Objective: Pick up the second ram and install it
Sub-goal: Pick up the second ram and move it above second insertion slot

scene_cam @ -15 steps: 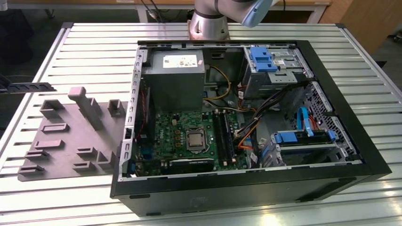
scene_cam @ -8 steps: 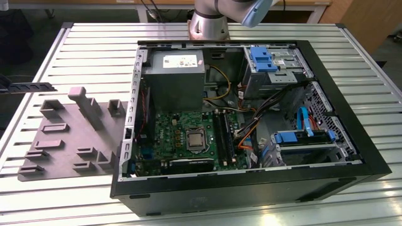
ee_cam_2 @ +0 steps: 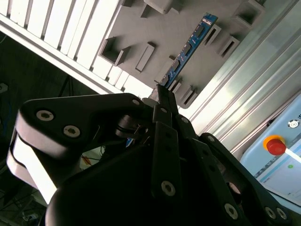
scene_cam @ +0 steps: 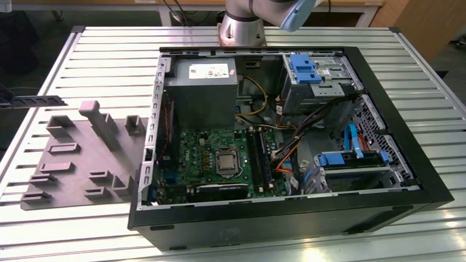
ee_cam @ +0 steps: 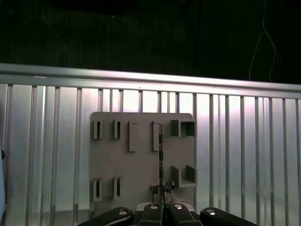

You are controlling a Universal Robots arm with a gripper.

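The step in hand looks like carrying the stick, and the trick is to hold it tight and level. The black two-finger gripper [ee_cam_2: 162, 94] has its jaws pressed together on one end of the second ram [ee_cam_2: 188, 49], a long thin blue board with small dark chips. The jaws pinch only that end, so the rest of the stick pokes out far in front and could wobble. It would be wise to move slowly and not let the far tip bump the raised blocks of the grey plastic tray [ee_cam_2: 160, 28]. In the first wrist view the second ram [ee_cam: 161, 155] shows as a thin dark line over the tray [ee_cam: 141, 174], running out from the gripper [ee_cam: 163, 200]. It seems to be lifted off the tray, but I cannot be sure. The open black computer case [scene_cam: 291, 218] sits on the silver slatted table [scene_cam: 109, 54] just beside the tray [scene_cam: 73, 164], with its green motherboard [scene_cam: 196, 158] inside.
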